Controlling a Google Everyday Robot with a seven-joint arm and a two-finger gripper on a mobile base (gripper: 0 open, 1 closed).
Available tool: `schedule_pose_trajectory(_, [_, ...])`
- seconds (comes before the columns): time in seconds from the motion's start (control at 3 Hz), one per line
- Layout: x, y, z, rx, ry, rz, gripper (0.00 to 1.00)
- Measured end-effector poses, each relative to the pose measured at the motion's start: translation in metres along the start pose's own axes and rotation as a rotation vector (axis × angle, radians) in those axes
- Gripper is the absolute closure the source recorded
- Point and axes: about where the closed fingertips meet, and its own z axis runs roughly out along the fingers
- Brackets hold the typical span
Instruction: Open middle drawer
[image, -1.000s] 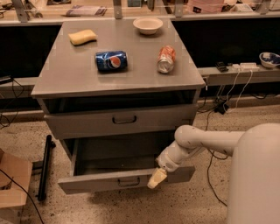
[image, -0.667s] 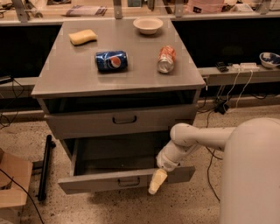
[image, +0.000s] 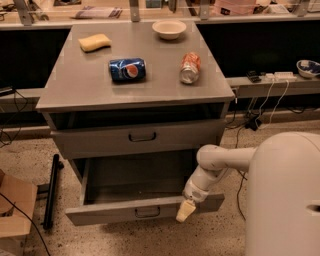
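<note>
The middle drawer stands pulled well out beneath the upper drawer; the gripper sits at its front edge, right of the handle; whether it is open, I cannot tell, but there is nothing to be seen in it; the opening looks essentially done.

Middle drawer stands pulled out below the front edge of the desk, with the pincer at its front.
The pincer sits at the drawer's front panel, just right of the dark handle, below the desk's front right corner. On top are a yellow sponge near the back left corner, a bowl at the back edge, a blue can lying mid-desk, and an orange can lying toward the right edge.
</note>
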Motion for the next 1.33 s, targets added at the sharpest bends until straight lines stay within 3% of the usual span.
schedule_pose_trajectory(0.33, [-0.001, -0.001, -0.002, 0.000, 0.000, 0.000, 0.65])
schedule_pose_trajectory(0.67, [0.006, 0.021, -0.006, 0.008, -0.006, 0.044, 0.62])
schedule_pose_trajectory(1.0, [0.005, 0.020, -0.006, 0.007, -0.006, 0.045, 0.39])
schedule_pose_trajectory(1.33, [0.023, 0.049, 0.007, -0.035, 0.010, 0.091, 0.08])
